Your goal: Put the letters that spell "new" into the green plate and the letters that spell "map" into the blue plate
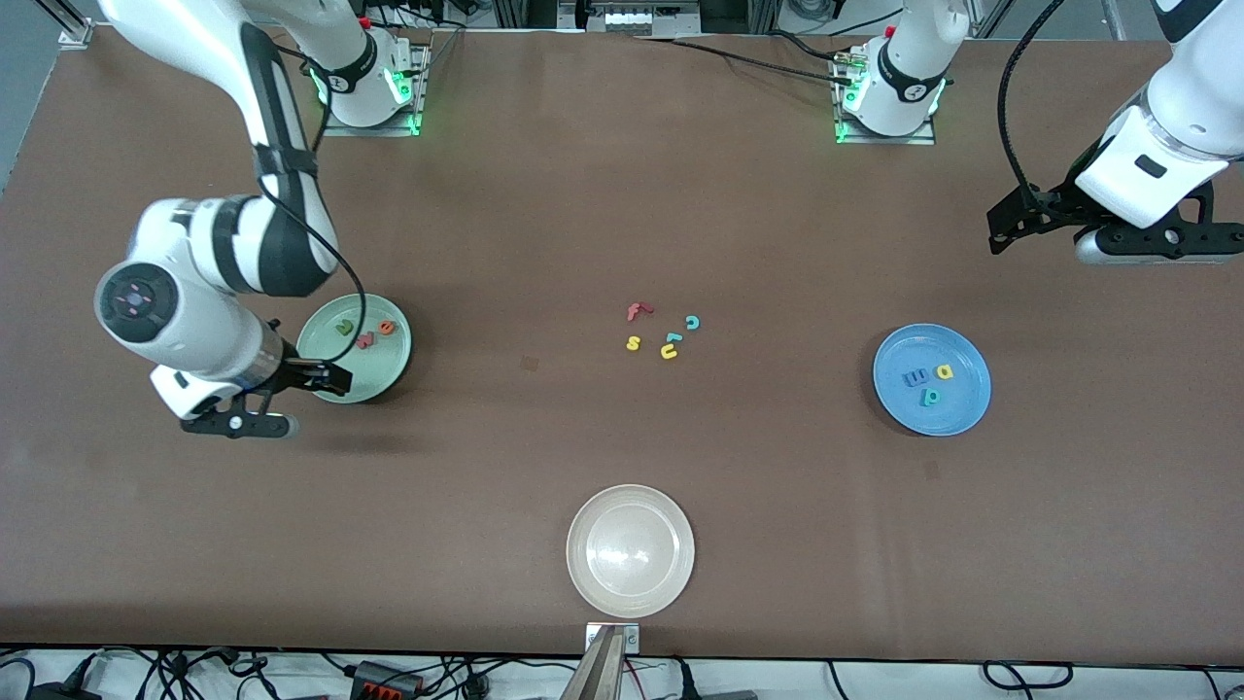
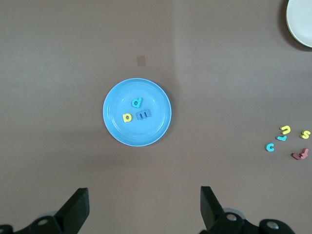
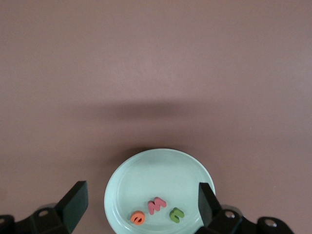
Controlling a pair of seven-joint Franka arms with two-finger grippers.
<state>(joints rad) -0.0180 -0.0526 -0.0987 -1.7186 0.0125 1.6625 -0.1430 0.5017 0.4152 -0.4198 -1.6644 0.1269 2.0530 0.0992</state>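
Nearest the front camera, at the six o'clock edge of the table (image 1: 739,506), sits a whitish translucent plate (image 1: 631,550), bare inside.

Toward nine o'clock lies the green plate (image 1: 374,367). It holds the dark green n (image 1: 344,328), the pinkish-red w (image 1: 365,340) and the orange e (image 1: 387,327), all three close together in the part of the plate farthest from the camera. The right gripper (image 1: 255,401) hangs over the plate's near rim, jaws spread wide and holding nothing.

Toward three o'clock lies the blue plate (image 1: 957,399), with the blue m (image 1: 915,378), the yellow a (image 1: 944,371) and the teal p (image 1: 930,397) clustered at its middle.

At the table's centre, farther from the camera than the whitish plate, six loose letters form a small group: a yellow s (image 1: 633,342), a yellow u (image 1: 669,352), a small teal piece (image 1: 673,338), a teal c (image 1: 692,322) and two reddish ones side by side.

At two o'clock the left gripper (image 2: 144,207) waits high over bare table, jaws wide and empty.
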